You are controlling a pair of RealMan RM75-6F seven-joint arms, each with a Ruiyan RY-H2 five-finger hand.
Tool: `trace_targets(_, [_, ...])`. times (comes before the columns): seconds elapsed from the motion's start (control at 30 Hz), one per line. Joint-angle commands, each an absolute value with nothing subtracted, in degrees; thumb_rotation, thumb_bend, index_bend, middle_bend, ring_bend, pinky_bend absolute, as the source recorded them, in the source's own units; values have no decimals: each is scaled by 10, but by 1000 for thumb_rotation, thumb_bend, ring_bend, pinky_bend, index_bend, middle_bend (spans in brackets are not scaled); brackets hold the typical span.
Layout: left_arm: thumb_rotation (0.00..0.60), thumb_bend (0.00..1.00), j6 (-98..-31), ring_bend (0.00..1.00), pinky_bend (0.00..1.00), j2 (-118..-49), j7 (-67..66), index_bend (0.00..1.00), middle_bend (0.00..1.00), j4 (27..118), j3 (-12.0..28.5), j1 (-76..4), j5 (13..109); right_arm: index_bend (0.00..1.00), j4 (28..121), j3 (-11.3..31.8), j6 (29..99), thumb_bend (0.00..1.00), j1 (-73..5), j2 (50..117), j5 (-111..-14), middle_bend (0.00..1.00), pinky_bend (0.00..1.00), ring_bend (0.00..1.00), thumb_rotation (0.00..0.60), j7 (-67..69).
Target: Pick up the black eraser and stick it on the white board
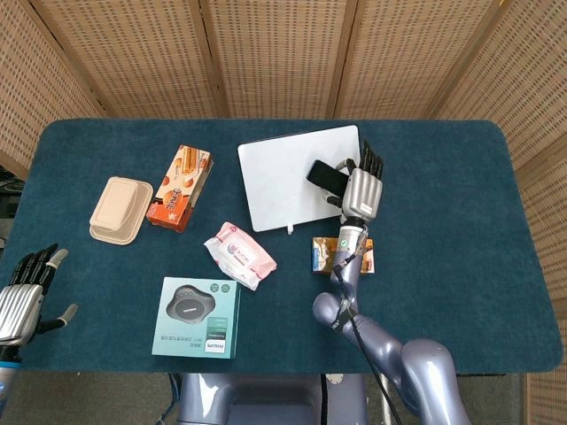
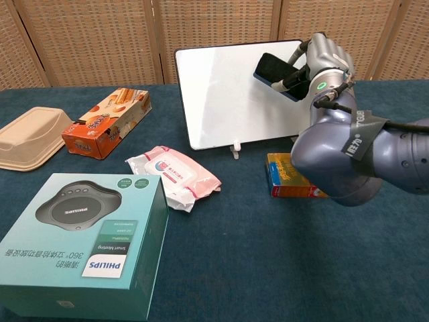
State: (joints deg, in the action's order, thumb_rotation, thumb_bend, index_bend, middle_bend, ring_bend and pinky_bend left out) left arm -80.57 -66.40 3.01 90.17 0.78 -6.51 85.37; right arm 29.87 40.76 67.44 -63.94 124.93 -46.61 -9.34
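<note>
Flat black rectangular eraser (image 2: 277, 67) pinched in right hand (image 1: 361, 192), at propped white board's (image 2: 228, 94) upper right. Best pressed flush before letting go. Left hand (image 1: 21, 296) idle, fingers apart.

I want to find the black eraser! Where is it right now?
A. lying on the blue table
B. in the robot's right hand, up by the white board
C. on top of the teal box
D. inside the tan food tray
B: the right hand holds the black eraser against the white board.
</note>
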Motion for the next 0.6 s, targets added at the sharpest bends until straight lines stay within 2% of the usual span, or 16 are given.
trace_targets(0.03, [600, 292, -805, 0, 0, -664, 30, 0, 0, 902, 8, -65, 854, 533, 294, 410, 671, 234, -642, 1251, -465, 0, 0, 0, 600, -91])
trace_targets(0.6, [600, 292, -803, 0, 0, -665, 31, 0, 0, 899, 7, -67, 853, 533, 253, 420, 640, 234, -659, 1276, -455, 0, 0, 0, 600, -79])
